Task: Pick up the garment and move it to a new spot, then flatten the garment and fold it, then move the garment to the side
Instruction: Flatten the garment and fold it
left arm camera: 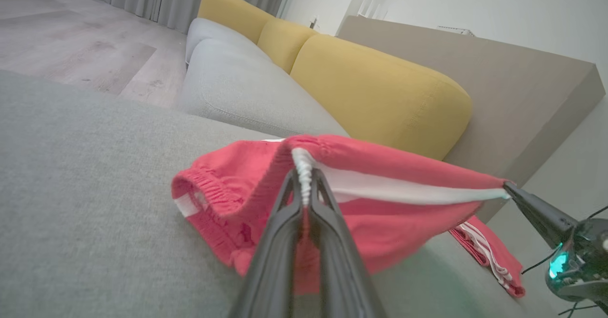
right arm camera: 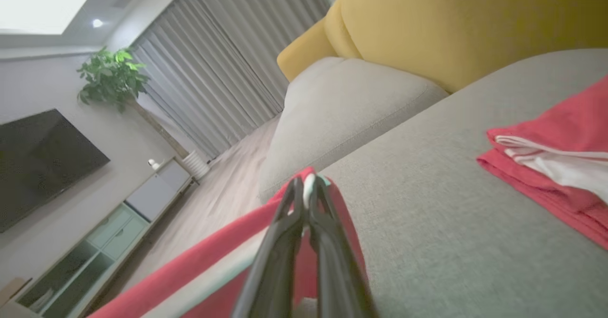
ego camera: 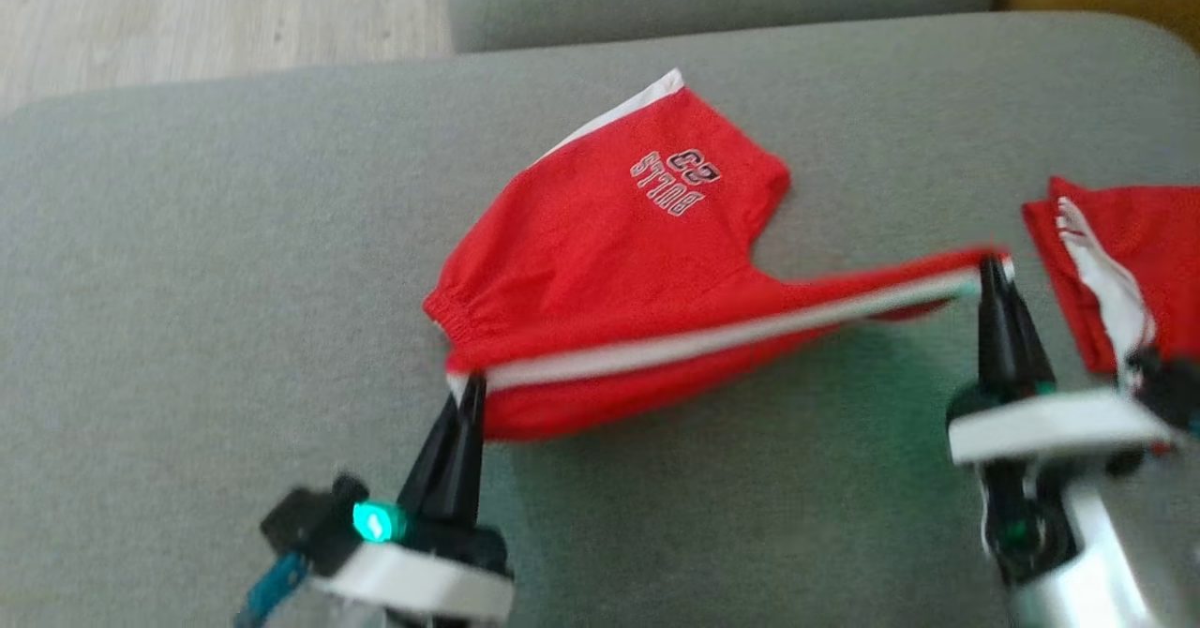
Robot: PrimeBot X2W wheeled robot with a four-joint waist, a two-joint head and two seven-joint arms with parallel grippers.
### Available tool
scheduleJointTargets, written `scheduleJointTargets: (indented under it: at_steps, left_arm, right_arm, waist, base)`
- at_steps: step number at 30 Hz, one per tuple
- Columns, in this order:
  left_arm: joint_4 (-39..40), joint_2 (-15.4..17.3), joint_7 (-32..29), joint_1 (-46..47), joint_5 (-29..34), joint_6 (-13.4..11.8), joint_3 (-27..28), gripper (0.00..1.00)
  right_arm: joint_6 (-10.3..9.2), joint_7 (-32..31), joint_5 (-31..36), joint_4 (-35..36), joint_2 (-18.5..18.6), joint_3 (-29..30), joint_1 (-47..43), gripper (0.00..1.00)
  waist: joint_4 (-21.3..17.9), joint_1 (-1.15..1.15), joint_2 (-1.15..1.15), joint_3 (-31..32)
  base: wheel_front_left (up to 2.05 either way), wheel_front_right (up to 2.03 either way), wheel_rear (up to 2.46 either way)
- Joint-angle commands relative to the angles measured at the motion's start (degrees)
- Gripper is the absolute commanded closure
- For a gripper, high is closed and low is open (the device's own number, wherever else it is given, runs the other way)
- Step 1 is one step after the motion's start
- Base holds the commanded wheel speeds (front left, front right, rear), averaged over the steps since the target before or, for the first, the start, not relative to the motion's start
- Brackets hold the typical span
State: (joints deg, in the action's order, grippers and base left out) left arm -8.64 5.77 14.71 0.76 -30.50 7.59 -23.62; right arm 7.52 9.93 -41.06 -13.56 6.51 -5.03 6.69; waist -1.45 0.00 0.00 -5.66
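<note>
- Because both tools are pinched tight on one edge, the red shorts (ego camera: 609, 253) hang stretched between them. The left gripper (ego camera: 475, 382) is clamped on the waistband end and the right gripper (ego camera: 990, 264) on the leg-hem end.
- From one pair of fingertips to the other, the white stripe (ego camera: 712, 337) runs taut and lifted off the seat. I judge this hold is meant to pull the side seam straight so the cloth can be laid flat.
- Just past the left gripper's tips, the elastic waistband (ego camera: 455, 314) is bunched and its opening gapes, so that end is not yet smooth.
- Farther ahead of both grippers, the body of the shorts, with its printed lettering (ego camera: 677, 178), rests on the grey sofa cushion (ego camera: 187, 281). Only the gripped edge is raised.
- On the outer side of the right gripper, a second red garment (ego camera: 1125, 234) lies folded. It is near the hem end but seems apart from it, and was probably parked there to keep the working patch free.
- Farthest ahead are another grey seat (left arm camera: 228, 85), the yellow back cushions (left arm camera: 380, 85) and the wooden floor (ego camera: 187, 9).
- This looks like the flattening step. Lowering both ends evenly would keep the stripe straight, while an uneven drop could leave the waistband creased.
</note>
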Motion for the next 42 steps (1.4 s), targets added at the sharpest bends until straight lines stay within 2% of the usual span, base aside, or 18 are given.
scheduleJointTargets:
  at_steps: [1, 6, 18, 30, 31, 32, 33, 34, 42]
  left_arm:
    - [1.3, -0.5, 0.3, 5.1, -0.6, -0.1, 1.5, 1.0]
    - [-1.8, -2.0, 0.3, 10.1, -3.1, -0.1, 2.2, 1.0]
    - [-10.2, -2.9, 0.3, 23.7, -9.0, -0.1, -0.9, 1.0]
    - [-12.5, -2.9, 0.3, 31.2, -12.0, -0.1, -4.0, 1.0]
    - [-12.6, -2.9, 0.3, 31.4, -12.2, -0.1, -4.1, 1.0]
    - [-12.6, -2.9, 0.3, 31.6, -12.4, -0.1, -4.1, 0.89]
    - [-12.7, -2.9, 0.3, 31.7, -12.6, -0.1, -4.0, 0.21]
    - [-12.8, -2.9, 0.3, 31.6, -13.3, -0.1, -3.8, 0.0]
    - [-14.4, -2.9, 0.3, 29.0, -11.7, -0.1, -0.2, 0.0]
  right_arm:
    - [-0.03, -1.0, 1.2, 1.1, 1.0, -1.0, 5.9, 1.0]
    - [-0.03, -1.8, 3.8, -4.7, 0.2, -2.0, 15.8, 1.0]
    - [-0.03, -0.8, 9.3, -27.6, -1.0, -5.3, 38.9, 1.0]
    - [-0.03, 2.3, 15.8, -43.9, -0.9, -7.7, 54.4, 1.0]
    - [-0.03, 2.6, 16.5, -45.3, -0.8, -7.8, 55.4, 0.97]
    - [-0.03, 2.9, 17.4, -46.5, -0.7, -7.9, 56.3, 0.73]
    - [-0.03, 3.2, 18.2, -47.5, -0.6, -8.3, 57.1, 0.0]
    - [-0.03, 3.5, 18.6, -48.4, -0.6, -8.3, 57.7, 0.0]
    - [-0.03, 4.9, 21.7, -52.3, 0.7, -8.7, 59.0, 0.0]
  waist:
    - [1.9, 0.0, 0.0, -2.4]
    - [4.0, 0.0, 0.0, -5.5]
    - [9.0, 0.0, 0.0, -13.2]
    - [12.5, 0.0, 0.0, -19.1]
    - [12.7, 0.0, 0.0, -19.4]
    - [12.8, 0.0, 0.0, -19.7]
    - [12.9, 0.0, 0.0, -20.0]
    - [13.0, 0.0, 0.0, -20.2]
    - [12.7, 0.0, 0.0, -20.0]
  base:
    - [0.0, 0.0, 0.0]
    - [0.0, 0.0, 0.0]
    - [0.0, 0.0, 0.0]
    - [0.0, 0.0, 0.0]
    - [0.0, 0.0, 0.0]
    - [0.0, 0.0, 0.0]
    - [0.0, 0.0, 0.0]
    - [0.0, 0.0, 0.0]
    - [0.0, 0.0, 0.0]
